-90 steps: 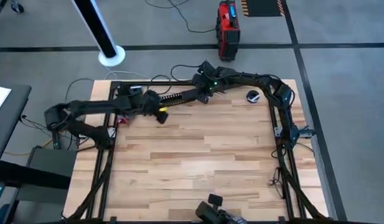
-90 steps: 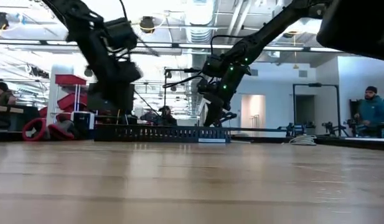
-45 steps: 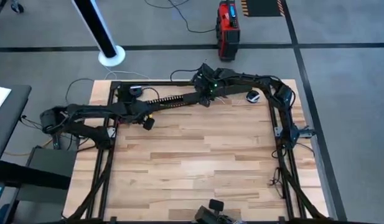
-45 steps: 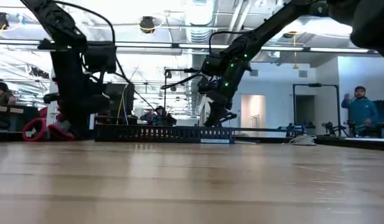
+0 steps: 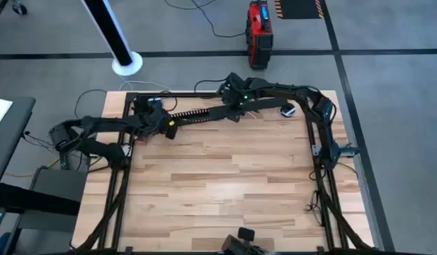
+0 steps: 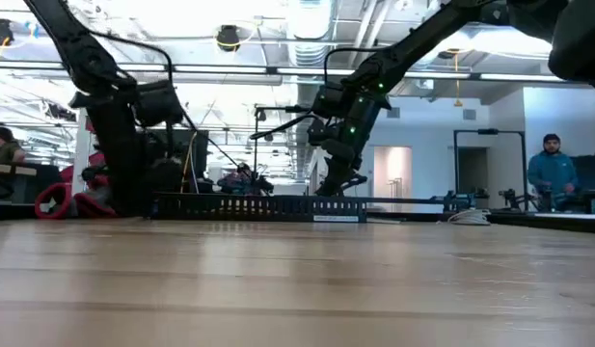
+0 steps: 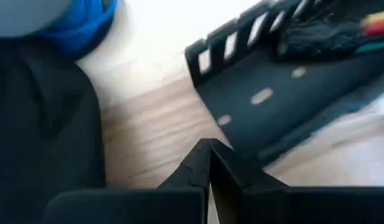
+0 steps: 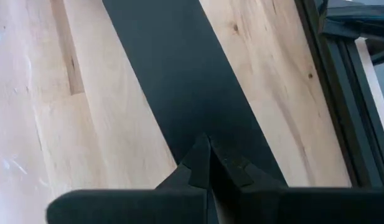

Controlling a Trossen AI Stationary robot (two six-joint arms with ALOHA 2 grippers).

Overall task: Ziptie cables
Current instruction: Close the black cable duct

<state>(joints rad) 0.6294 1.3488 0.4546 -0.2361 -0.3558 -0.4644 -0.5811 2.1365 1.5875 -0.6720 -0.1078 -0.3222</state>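
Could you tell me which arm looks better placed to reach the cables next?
Probably the left: the left gripper, shut, faces the slotted channel's end, where the cables lie. The right gripper, also shut, sees only the flat black strip.

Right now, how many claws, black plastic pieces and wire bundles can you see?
Claws: 2, the left claw and the right claw, both shut
Black plastic pieces: 2, the slotted channel and the flat strip
Wire bundles: 1, the cables
Total: 5
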